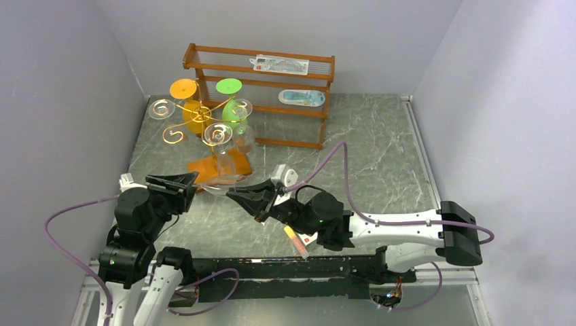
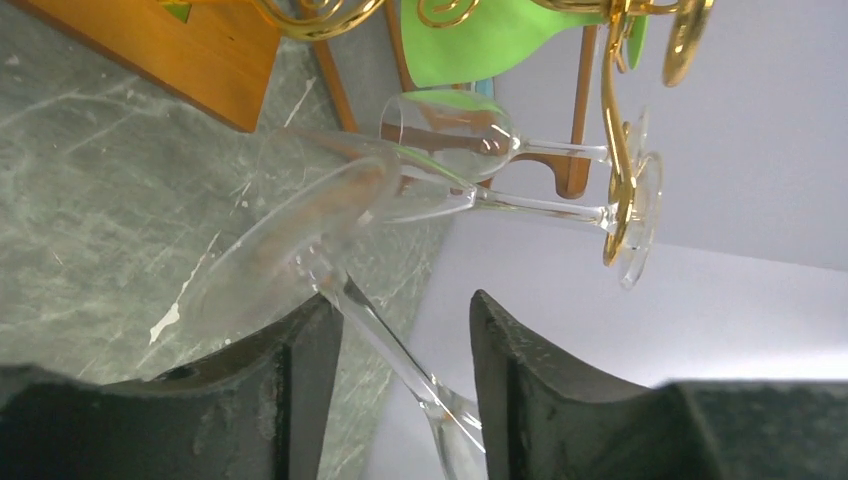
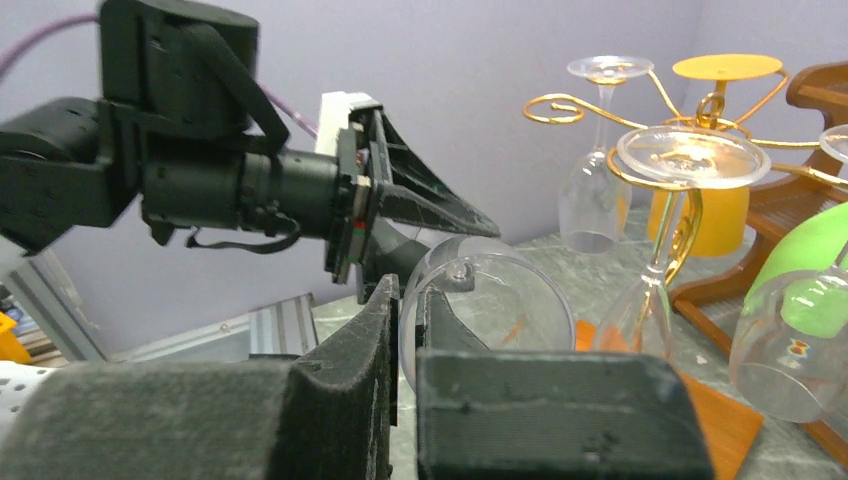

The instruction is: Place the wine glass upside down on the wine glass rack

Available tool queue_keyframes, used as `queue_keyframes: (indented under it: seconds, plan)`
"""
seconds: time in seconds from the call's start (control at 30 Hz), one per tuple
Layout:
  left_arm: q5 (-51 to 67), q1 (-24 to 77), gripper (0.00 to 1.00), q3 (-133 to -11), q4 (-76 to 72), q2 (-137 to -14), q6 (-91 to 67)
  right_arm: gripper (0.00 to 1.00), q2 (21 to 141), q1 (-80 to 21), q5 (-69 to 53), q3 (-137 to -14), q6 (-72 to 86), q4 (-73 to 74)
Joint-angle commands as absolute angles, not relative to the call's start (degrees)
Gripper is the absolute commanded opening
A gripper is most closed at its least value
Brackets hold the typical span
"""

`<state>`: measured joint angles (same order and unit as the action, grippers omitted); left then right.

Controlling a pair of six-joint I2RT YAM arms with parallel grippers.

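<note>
A clear wine glass (image 1: 219,186) hangs tilted over the table between my two grippers. My right gripper (image 3: 408,300) is shut on the rim of its bowl (image 3: 500,300). My left gripper (image 2: 405,330) stands open around the stem (image 2: 385,340), with space left on both sides; the foot (image 2: 290,240) lies just past its fingertips. In the top view the left gripper (image 1: 193,182) and right gripper (image 1: 234,195) face each other in front of the wine glass rack (image 1: 178,132), a gold wire stand on an orange base (image 1: 221,168).
Several glasses hang upside down on the rack: clear ones (image 1: 217,136), an orange one (image 1: 185,92) and a green one (image 1: 229,87). Behind it stands a two-tier wooden shelf (image 1: 299,109) with packets. Walls close in on the left, back and right.
</note>
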<state>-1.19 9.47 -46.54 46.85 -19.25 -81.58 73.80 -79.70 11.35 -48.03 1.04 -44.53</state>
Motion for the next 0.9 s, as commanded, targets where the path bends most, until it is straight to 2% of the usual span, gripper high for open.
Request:
queue_keyframes:
  seconds: [0.0,0.23,0.33,0.43,0.73,0.83,0.87]
  plan:
    - [1.8,9.8,0.52,-44.5,43.3,-18.3,-85.1,0.00,71.6,-79.8,9.8,-47.0,2.9,-50.5]
    - [0.2,9.8,0.42,-45.0,43.6,-17.5,-86.1,0.00,70.7,-79.9,7.9,-44.9,3.5,-51.6]
    - [0.1,9.8,0.42,-44.9,42.5,-17.0,-86.4,0.00,70.2,-79.9,6.2,-43.9,4.1,-51.5]
    - [0.6,9.8,0.39,-44.4,40.0,-16.7,-86.8,0.04,69.3,-79.9,4.6,-43.5,5.5,-49.2]
    - [2.6,9.8,0.18,-41.5,35.8,-16.1,-89.4,0.03,67.3,-79.9,1.3,-39.9,8.3,-47.4]
    - [2.7,9.8,0.07,-40.8,33.7,-15.7,-90.1,0.03,66.6,-79.9,1.3,-38.3,8.7,-47.3]
    - [2.8,9.8,0.05,-40.6,32.6,-15.7,-90.2,0.03,66.4,-79.9,1.4,-37.9,8.8,-47.1]
